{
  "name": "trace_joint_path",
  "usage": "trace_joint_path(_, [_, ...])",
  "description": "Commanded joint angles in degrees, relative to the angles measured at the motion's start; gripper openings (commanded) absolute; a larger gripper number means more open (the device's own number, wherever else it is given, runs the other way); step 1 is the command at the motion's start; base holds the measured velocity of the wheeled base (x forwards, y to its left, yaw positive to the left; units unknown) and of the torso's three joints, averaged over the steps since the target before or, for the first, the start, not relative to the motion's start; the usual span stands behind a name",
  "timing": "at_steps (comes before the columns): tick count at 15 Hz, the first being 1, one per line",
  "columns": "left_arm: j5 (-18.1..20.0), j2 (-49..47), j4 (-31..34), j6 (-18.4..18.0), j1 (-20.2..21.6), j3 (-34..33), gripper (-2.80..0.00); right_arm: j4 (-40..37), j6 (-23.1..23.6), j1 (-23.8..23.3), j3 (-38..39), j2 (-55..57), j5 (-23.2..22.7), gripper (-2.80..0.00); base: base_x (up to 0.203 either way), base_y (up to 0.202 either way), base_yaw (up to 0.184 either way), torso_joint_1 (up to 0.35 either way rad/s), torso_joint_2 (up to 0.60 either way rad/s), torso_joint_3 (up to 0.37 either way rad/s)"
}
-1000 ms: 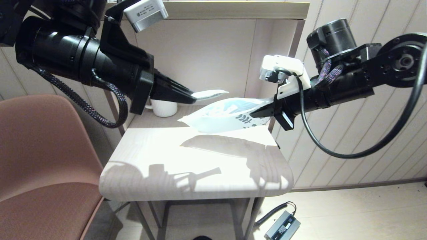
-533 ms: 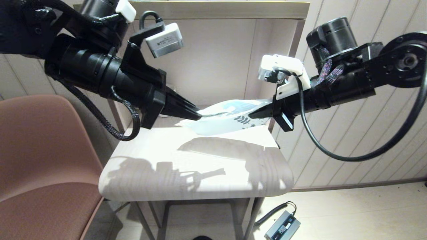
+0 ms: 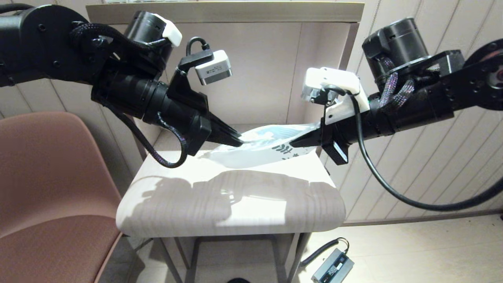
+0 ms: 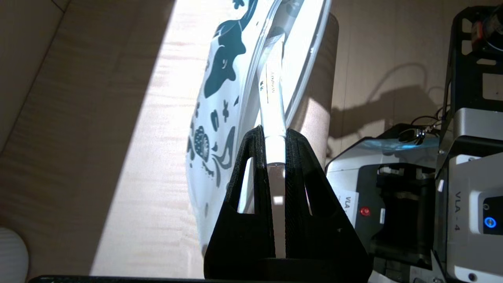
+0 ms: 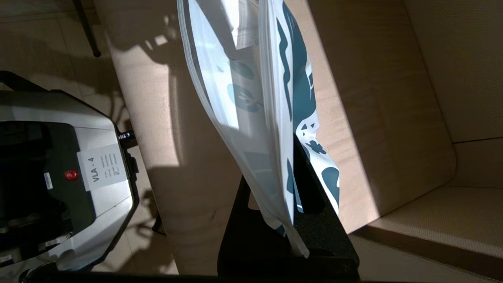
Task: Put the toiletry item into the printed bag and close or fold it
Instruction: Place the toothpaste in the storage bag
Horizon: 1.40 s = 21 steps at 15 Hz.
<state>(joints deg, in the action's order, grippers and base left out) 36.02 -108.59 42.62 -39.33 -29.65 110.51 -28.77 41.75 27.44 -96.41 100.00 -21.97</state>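
The printed bag (image 3: 257, 151) hangs just above the back of the pale wooden table (image 3: 235, 208), white with teal leaf prints. My right gripper (image 3: 295, 143) is shut on its right edge and holds it up; in the right wrist view the bag (image 5: 251, 98) runs out from between the right gripper (image 5: 277, 165). My left gripper (image 3: 239, 141) is at the bag's left mouth, shut on the toiletry item (image 4: 274, 114), a thin white strip. In the left wrist view the left gripper (image 4: 274, 135) pinches the strip's near end. Its far end reaches in between the two walls of the bag (image 4: 220, 98).
A white ribbed mug (image 4: 11, 249) stands at the table's back left, hidden by my left arm in the head view. A brown chair (image 3: 51, 177) stands left of the table. Shelf walls (image 3: 251, 70) close in the back. A grey box (image 3: 332, 268) lies on the floor.
My left gripper has moved down and to the right with the strip, from above the bag to its mouth. The right gripper has kept the bag almost still.
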Motion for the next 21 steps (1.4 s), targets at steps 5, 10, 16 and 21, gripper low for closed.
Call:
trace_joint_path(5, [0.1, 0.3, 0.2, -0.2, 0.0, 0.0, -2.80, 2.1, 0.4, 1.8, 5.3, -2.9, -0.2, -2.80, 0.000, 0.000, 0.000, 0.000, 0.00, 0.000])
trace_joint_path(10, [0.1, -0.1, 0.7, -0.2, 0.0, -0.1, -2.80, 2.2, 0.4, 3.0, 7.4, -5.0, -0.2, -2.80, 0.000, 0.000, 0.000, 0.000, 0.00, 0.000])
trace_joint_path(16, [0.0, 0.1, 0.9, -0.2, 0.0, 0.0, -2.80, 2.2, 0.5, 4.7, 8.5, -5.3, -0.1, -2.80, 0.000, 0.000, 0.000, 0.000, 0.00, 0.000])
trace_joint_path(21, [0.0, 0.6, 0.3, -0.3, 0.0, 0.1, -2.80, 2.3, 0.9, 6.0, 9.7, -6.1, 1.5, -2.80, 0.000, 0.000, 0.000, 0.000, 0.00, 0.000])
